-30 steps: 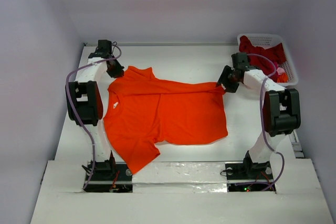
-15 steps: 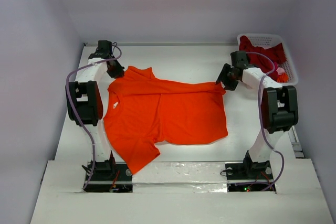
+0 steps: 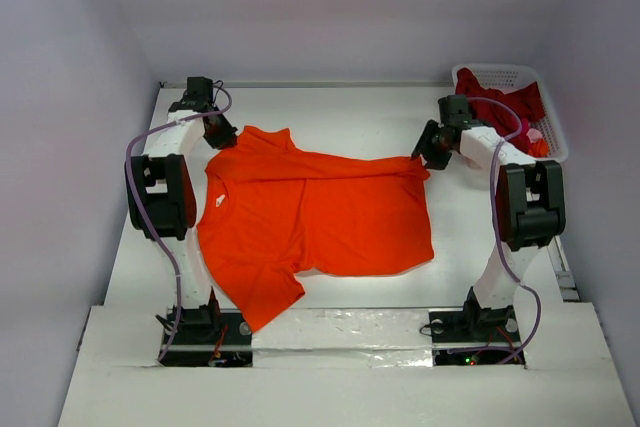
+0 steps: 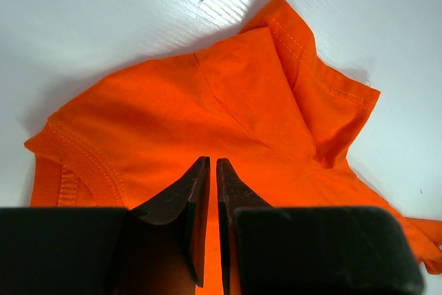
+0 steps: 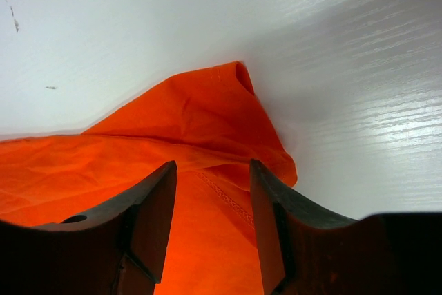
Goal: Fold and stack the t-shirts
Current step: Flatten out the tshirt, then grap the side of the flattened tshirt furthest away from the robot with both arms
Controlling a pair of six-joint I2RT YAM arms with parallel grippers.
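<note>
The shirt (image 3: 320, 212) lies spread on the table (image 3: 330, 112), its long axis running from one tool to the other. The left tool (image 4: 212, 165) is closed above the shoulder. The right tool (image 5: 210, 167), the nearer one to the opposite corner, has its jaws apart and straddles that corner unpinched. The rest of the cloth lies nearward of both.

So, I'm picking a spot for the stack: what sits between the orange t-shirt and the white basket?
In the top view, only the right claw and its arm, at the orange t-shirt's far right corner; otherwise bare table up to the white basket.
</note>
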